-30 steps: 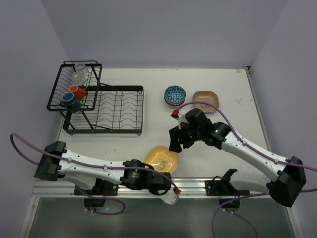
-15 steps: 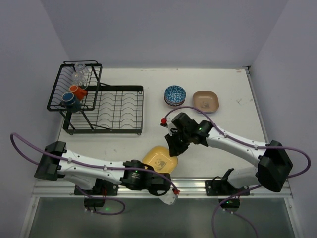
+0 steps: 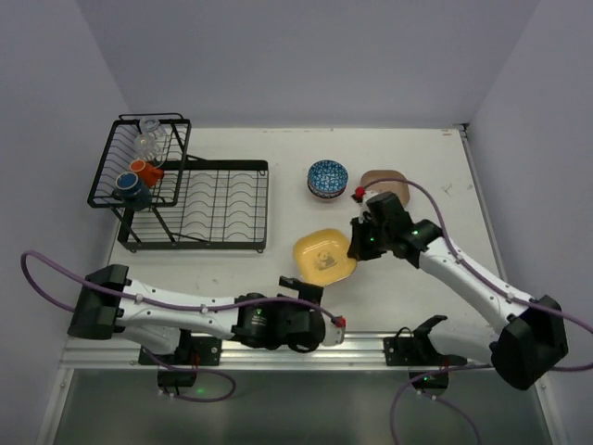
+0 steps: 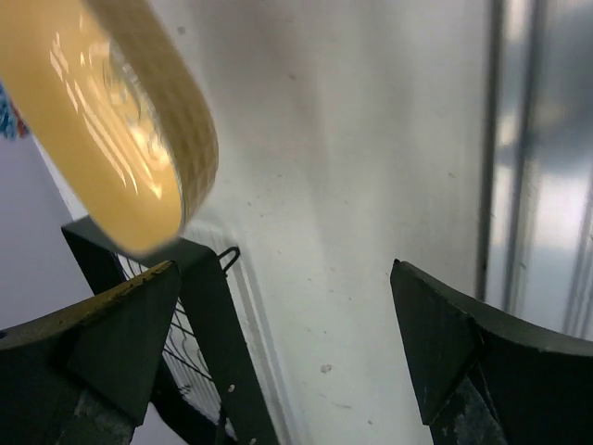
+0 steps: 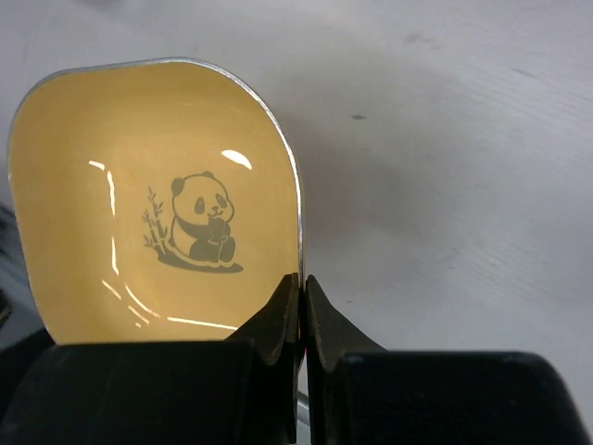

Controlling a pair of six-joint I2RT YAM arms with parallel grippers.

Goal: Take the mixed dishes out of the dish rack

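Note:
A yellow rounded-square plate [image 3: 322,256] with a panda print [image 5: 199,222] hangs just above the table centre. My right gripper [image 3: 353,250] is shut on its right rim [image 5: 301,289]. My left gripper [image 3: 304,289] stands wide open just below the plate, nothing between its fingers [image 4: 287,343]; the plate's edge [image 4: 139,130] shows up and to the left of it. The black dish rack [image 3: 222,206] sits at the back left. Its raised basket [image 3: 139,159] holds an orange mug [image 3: 144,170], a dark mug [image 3: 130,188] and clear glasses [image 3: 148,141]. The flat slotted tray holds nothing.
A stack of patterned bowls with a blue-white one on top [image 3: 327,177] and a tan plate [image 3: 387,183], partly hidden by my right arm, sit at the back centre. Purple cables loop off both arms. An aluminium rail [image 3: 371,345] runs along the near edge.
My left gripper opened and let go of the yellow plate. My right gripper closed on its rim and carried it up and to the right, away from the left gripper.

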